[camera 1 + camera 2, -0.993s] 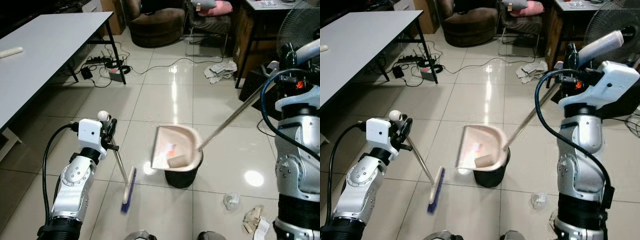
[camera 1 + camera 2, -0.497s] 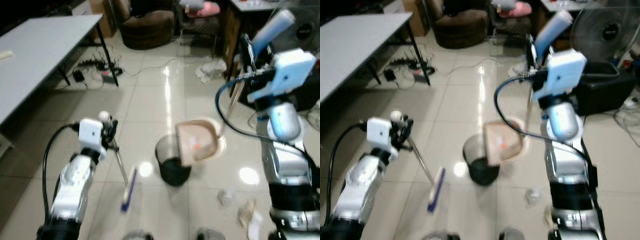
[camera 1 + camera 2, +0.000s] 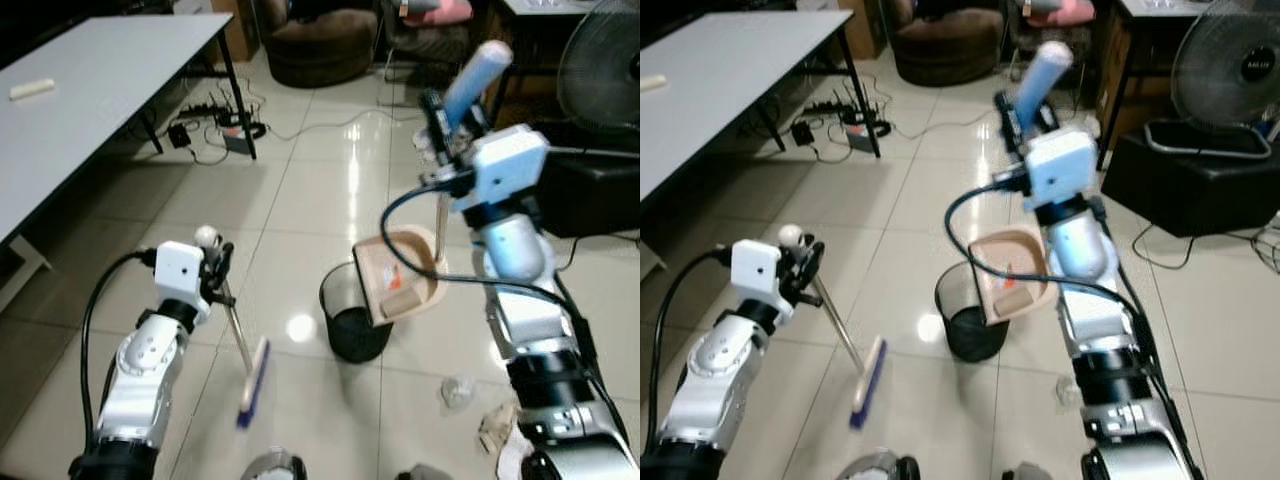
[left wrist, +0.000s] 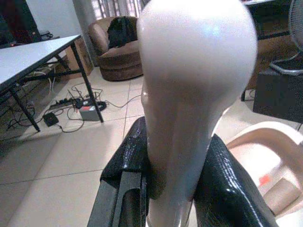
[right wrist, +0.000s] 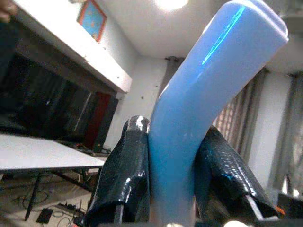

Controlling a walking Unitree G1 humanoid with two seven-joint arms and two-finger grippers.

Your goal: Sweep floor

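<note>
Right gripper (image 3: 447, 108) was clenched on the dustpan's (image 3: 398, 277) rounded blue handle (image 3: 475, 72), high up; a thin metal rod ran down to the beige plastic pan, tilted over the rim of the black round bin (image 3: 352, 320). Tan block and an orange scrap sat in the pan. Left gripper (image 3: 214, 265) grasped the broom (image 3: 252, 378) at its glossy white knobbed handle end; the shaft slanted down to the flat blue-bristled head on the shiny tiled floor (image 3: 310, 190), left of the bin. Crumpled litter (image 3: 459, 390) lay on the tiles right of the bin.
</note>
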